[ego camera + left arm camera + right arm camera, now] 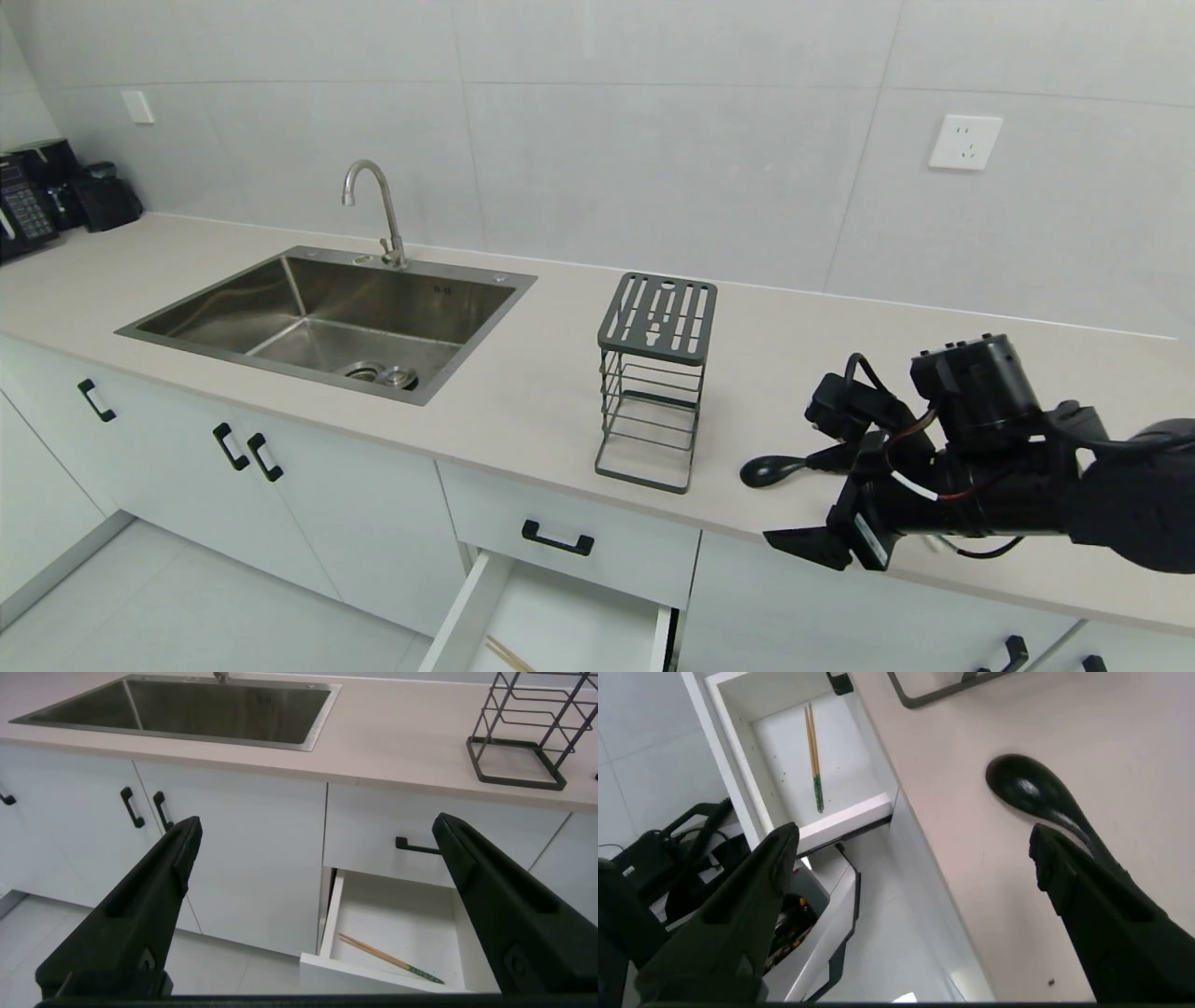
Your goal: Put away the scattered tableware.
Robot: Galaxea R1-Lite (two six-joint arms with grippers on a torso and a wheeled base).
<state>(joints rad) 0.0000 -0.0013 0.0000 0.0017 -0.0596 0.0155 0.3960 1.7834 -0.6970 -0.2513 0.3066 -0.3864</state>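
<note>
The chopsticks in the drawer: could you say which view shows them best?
The right wrist view: the chopsticks lie in the drawer, seen from above. The left wrist view shows them obliquely; the head view, just one end.

I have a wide lane of counter [523, 392] to pass over between the sink [280, 369] and the wire rack [656, 383]. The rack stands upright just to the left of the black spoon [770, 469], so the gap there is narrow. Below the counter edge the drawer [322, 924] is pulled out and open from above. Chopsticks [388, 958] lie on its floor, and the closed drawer front [579, 537] above covers its rear part.
</note>
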